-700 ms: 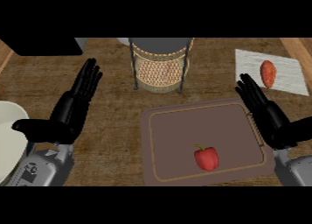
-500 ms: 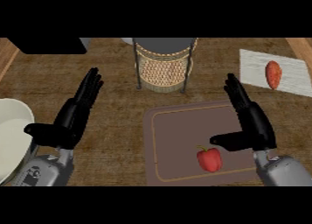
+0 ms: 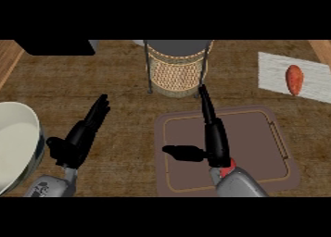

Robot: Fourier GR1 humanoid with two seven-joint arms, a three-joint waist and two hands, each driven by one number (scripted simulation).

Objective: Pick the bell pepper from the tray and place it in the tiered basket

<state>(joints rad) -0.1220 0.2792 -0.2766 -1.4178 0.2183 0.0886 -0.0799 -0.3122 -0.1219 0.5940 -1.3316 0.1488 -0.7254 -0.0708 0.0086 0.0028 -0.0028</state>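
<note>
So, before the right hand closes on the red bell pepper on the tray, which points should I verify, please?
1. Red bell pepper on the brown rectangular tray: ok, though only a red sliver shows.
2. Right hand open: ok, fingers straight, thumb out.
3. Fingers around the pepper: not ok; it lies under the wrist and the fingers point past it.
4. Hand touching the pepper: cannot tell.
5. Wicker tiered basket upright beyond the tray: ok.
6. Left hand away from the tray: ok, open.
</note>
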